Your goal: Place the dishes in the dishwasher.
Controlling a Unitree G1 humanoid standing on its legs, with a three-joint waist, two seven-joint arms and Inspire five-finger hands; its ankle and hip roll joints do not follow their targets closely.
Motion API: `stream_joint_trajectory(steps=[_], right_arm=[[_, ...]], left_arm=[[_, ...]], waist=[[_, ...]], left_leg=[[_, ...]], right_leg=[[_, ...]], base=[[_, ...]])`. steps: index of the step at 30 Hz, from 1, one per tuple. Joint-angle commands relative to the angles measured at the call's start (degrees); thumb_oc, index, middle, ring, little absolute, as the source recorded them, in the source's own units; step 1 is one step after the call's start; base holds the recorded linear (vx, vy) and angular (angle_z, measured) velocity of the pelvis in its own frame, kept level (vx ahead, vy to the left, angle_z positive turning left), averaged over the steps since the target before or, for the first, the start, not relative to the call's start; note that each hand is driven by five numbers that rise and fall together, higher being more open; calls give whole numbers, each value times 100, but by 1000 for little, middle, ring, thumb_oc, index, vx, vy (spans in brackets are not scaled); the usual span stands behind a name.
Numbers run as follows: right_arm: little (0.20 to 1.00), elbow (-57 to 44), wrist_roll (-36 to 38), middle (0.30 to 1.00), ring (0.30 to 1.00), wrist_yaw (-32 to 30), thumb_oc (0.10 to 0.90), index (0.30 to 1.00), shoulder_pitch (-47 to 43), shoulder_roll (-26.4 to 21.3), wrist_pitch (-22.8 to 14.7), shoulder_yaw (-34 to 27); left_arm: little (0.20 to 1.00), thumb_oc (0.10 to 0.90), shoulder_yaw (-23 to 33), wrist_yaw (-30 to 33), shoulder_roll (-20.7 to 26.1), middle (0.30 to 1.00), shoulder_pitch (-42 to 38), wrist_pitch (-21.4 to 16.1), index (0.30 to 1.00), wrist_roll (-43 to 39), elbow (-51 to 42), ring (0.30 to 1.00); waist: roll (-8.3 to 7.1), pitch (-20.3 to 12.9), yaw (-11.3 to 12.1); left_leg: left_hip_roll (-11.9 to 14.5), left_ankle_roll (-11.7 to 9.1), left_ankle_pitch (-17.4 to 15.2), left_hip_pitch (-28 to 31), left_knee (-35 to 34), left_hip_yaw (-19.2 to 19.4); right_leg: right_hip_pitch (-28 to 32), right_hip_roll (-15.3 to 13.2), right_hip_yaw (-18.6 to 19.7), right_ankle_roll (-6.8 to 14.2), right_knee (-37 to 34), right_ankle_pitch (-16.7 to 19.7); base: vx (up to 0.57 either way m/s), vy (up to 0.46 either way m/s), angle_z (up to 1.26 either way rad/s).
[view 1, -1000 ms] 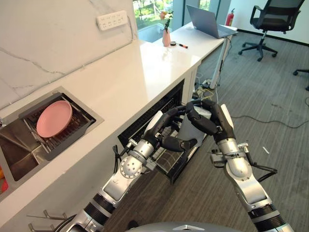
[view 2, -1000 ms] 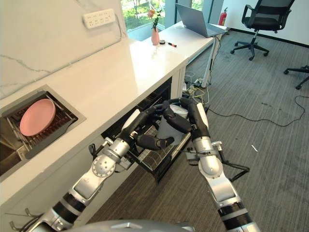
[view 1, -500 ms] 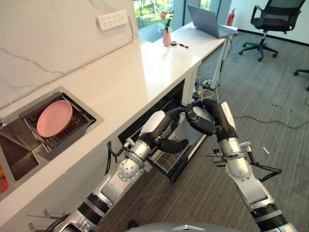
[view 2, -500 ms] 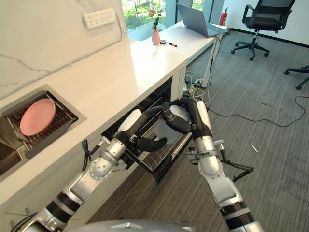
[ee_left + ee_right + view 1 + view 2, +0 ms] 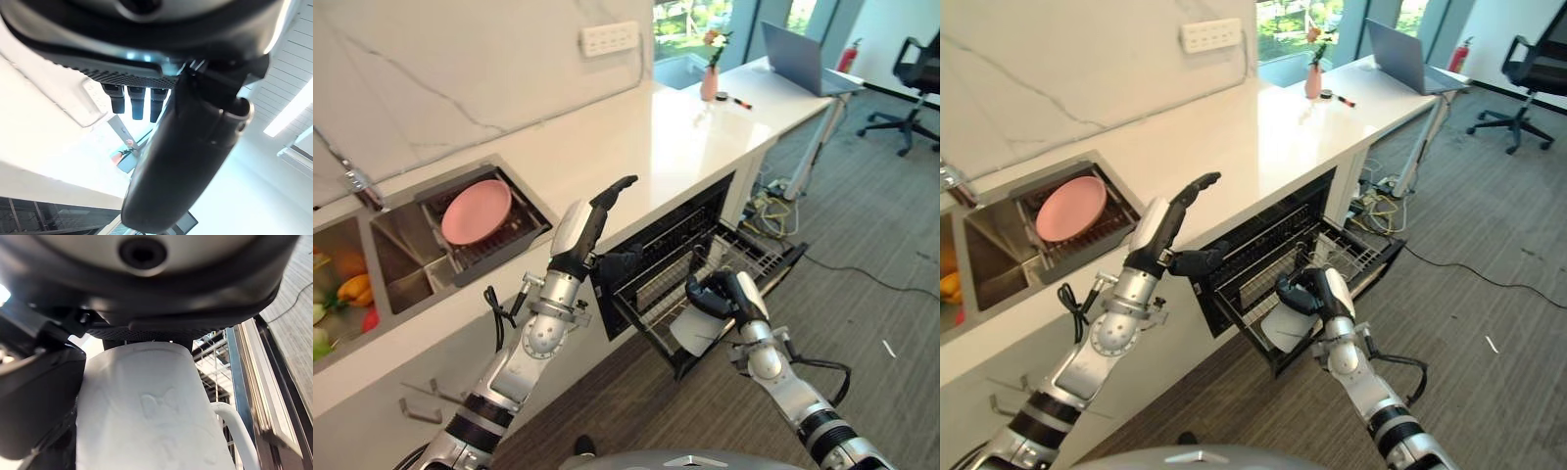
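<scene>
You had one white ceramic mug (image 5: 698,331), one round pink plate (image 5: 476,211), one black wire dishwasher rack (image 5: 729,257). On the counter: one pink vase (image 5: 709,82) with flowers, one grey laptop (image 5: 798,61). One white power strip (image 5: 610,38) was on the wall.

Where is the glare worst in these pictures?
Left wrist view: window light floods the white countertop, leaving the left hand a dark silhouette. Right wrist view: the mug in the right hand is softly, evenly lit.
</scene>
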Motion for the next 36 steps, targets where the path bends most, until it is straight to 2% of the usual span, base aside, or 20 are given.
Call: stream_joint_trajectory(steps=[1,6,8,11,15,16,21,23,26,27,28,29,33,36], right_arm=[[300,-118,-206,300,300,-617,400,300,-1386,-74,-356,-410],[300,554,-245,300,300,-953,400,300,-1953,-310,-301,-399],[300,843,-271,300,300,-1057,400,300,-2225,-519,-291,-348],[300,1136,-469,300,300,-1092,400,300,-2496,-881,-218,-212],[300,1564,-518,300,300,-1103,400,300,-2632,-1109,-162,-145],[300,1719,-569,300,300,-1097,400,300,-2651,-1181,-135,-111],[300,2119,-653,300,300,-1044,400,300,-2718,-1315,-59,32],[300,2373,-888,300,300,-896,400,300,-2826,-1422,16,296],[300,2677,-1010,300,300,-699,400,300,-2918,-1432,55,480],[829,2712,-1083,829,829,-636,753,829,-2971,-1437,73,584],[829,2712,-1083,829,829,-636,753,829,-2971,-1437,73,584],[900,2770,-1127,900,900,-581,800,900,-3002,-1417,68,623],[900,2747,-1236,900,900,-387,800,900,-3207,-1354,15,819],[900,2535,-1231,900,900,-364,800,900,-3202,-1355,-18,821]], left_arm=[[900,800,156,232,226,900,-664,-579,900,-366,-504,900],[900,800,151,214,522,900,-525,-710,900,-716,-914,900],[900,800,183,192,713,900,-478,-799,900,-884,-1111,900],[900,800,257,190,875,900,-449,-866,900,-1030,-1249,900],[900,800,348,211,1002,900,-389,-889,900,-1075,-1343,900],[900,800,380,217,1035,900,-366,-894,900,-1082,-1346,900],[900,800,493,146,1153,900,-181,-926,900,-1173,-1363,900],[900,800,457,-142,1238,900,152,-953,900,-1518,-1276,900],[900,800,242,-905,1343,900,838,-817,900,-2399,-868,900],[900,800,154,-1196,1296,900,1134,-667,900,-2831,-567,900],[900,800,154,-1196,1296,900,1134,-667,900,-2831,-567,900],[900,800,79,-1406,1290,900,1318,-564,900,-3035,-412,900],[900,800,-154,-2117,1331,900,1816,-170,900,-3616,330,900],[900,800,-196,-2274,1336,900,1892,-48,900,-3769,554,900]], waist=[[-3,256,172],[33,571,578],[67,770,791],[113,965,956],[151,1069,1046],[152,1085,1064],[170,1203,1132],[190,1285,1187],[271,1362,1204],[294,1384,1195],[294,1384,1195],[322,1414,1201],[406,1447,1151],[425,1430,1100]], left_leg=[[6,12,-707,490,23,-46],[-39,-3,-580,92,23,-417],[-83,-23,-477,-176,23,-609],[-91,-65,-344,-493,23,-798],[-82,-93,-275,-717,23,-919],[-58,-146,-374,-737,23,-1008],[-47,-165,-315,-907,23,-1027],[-39,-179,-273,-1022,23,-1006],[-21,-173,-227,-1109,23,-960],[-12,-169,-214,-1115,23,-943],[-12,-169,-214,-1115,23,-943],[-12,-166,-208,-1128,23,-934],[-1,-168,-205,-1146,23,-894],[9,-169,-211,-1132,23,-883]], right_leg=[[-276,-97,-118,185,59,-37],[-396,-104,-437,176,59,-30],[-507,-124,-617,174,59,2],[-691,-144,-776,169,59,46],[-827,-142,-879,158,70,48],[-825,-122,-807,196,72,-67],[-982,-135,-829,208,76,-49],[-1115,-143,-809,217,77,-25],[-1213,-155,-761,223,75,-2],[-1234,-156,-736,222,74,4],[-1234,-156,-736,222,74,4],[-1247,-159,-726,221,73,7],[-1311,-159,-632,221,64,19],[-1313,-162,-608,223,61,17]], base=[[-94,0,30],[-103,-9,39],[-118,-12,51],[-96,5,42],[-19,-2,27],[49,-25,24],[-19,1,8],[-57,14,-3],[-34,23,-4],[-18,13,-4],[-26,8,-4],[-26,6,-6],[-31,6,-10],[-9,-3,-5]])
